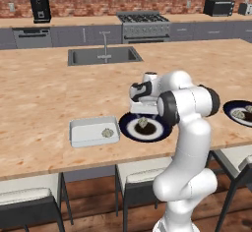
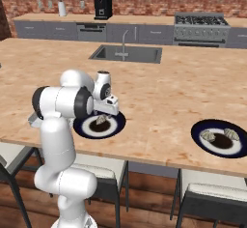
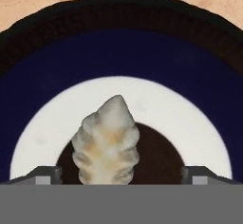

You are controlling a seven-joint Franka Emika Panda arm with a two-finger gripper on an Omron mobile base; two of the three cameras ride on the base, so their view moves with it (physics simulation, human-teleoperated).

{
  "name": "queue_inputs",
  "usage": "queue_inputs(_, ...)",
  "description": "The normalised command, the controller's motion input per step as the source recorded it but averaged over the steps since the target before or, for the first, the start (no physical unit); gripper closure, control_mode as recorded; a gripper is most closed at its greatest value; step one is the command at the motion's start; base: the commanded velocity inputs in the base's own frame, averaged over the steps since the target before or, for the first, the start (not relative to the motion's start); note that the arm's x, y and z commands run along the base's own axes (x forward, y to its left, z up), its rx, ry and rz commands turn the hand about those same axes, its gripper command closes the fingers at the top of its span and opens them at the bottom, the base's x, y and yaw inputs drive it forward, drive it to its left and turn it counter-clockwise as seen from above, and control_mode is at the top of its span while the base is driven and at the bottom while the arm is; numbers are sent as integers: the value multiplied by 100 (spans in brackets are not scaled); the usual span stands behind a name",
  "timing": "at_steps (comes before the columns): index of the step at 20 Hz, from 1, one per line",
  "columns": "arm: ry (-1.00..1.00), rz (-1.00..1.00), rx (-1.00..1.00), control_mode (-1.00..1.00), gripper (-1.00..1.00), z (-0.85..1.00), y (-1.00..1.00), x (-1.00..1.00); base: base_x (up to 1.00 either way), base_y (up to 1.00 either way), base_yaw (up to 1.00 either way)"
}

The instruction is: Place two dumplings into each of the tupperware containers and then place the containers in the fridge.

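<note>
The claw (image 3: 121,175) is spread wide, pinching nothing, and points straight down at a dumpling (image 3: 107,144) that sits between its two dark fingertips (image 3: 47,174). There is open space on both sides between the tips and the dumpling, and the hand view does not show whether they touch the dish.

That dumpling lies at the middle of a round dark blue plate (image 1: 129,129) with a white ring and a dark centre. This plate is the landmark for everything that follows. In the left base view the robot's white forearm and wrist cover the plate's far and right side, so its rim there is hidden.

Just left of the plate, close but not touching it, is a whitish tupperware container (image 1: 86,132) holding one dumpling (image 1: 107,133) near its right end. In the right base view the arm's shoulder hides almost all of this container.

Well to the right of the plate, along the same front stretch of the counter (image 2: 164,92), is a second plate (image 2: 218,139) carrying two more dumplings (image 2: 207,136). The left base view cuts this plate off at the frame's edge.

The plate is near the counter's front edge, with stools (image 1: 140,177) below. Beyond the plate the wooden top runs bare to a sink (image 1: 103,55) set in the counter. Farther back, a stove (image 1: 145,24) and a dark coffee machine (image 1: 40,9) stand against the brick wall.
</note>
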Motion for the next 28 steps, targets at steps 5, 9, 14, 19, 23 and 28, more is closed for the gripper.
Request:
queue_inputs(5, 0, 0, 0, -100, -100, -5, 19, 0, 0, 0, 0)
queue_inputs(9, 0, 0, 0, -100, -100, -15, 3, 0, 0, 0, 0)
queue_inputs(14, 0, 0, 0, -100, -100, -25, 0, 0, 0, 0, 0)
queue_inputs(19, 0, 0, 0, -100, -100, -24, 0, 0, 0, 0, 0)
queue_inputs(23, 0, 0, 0, -100, 100, -8, 0, 0, 0, 0, 0)
queue_inputs(28, 0, 0, 0, -100, 100, 0, 0, 0, 0, 0, 0)
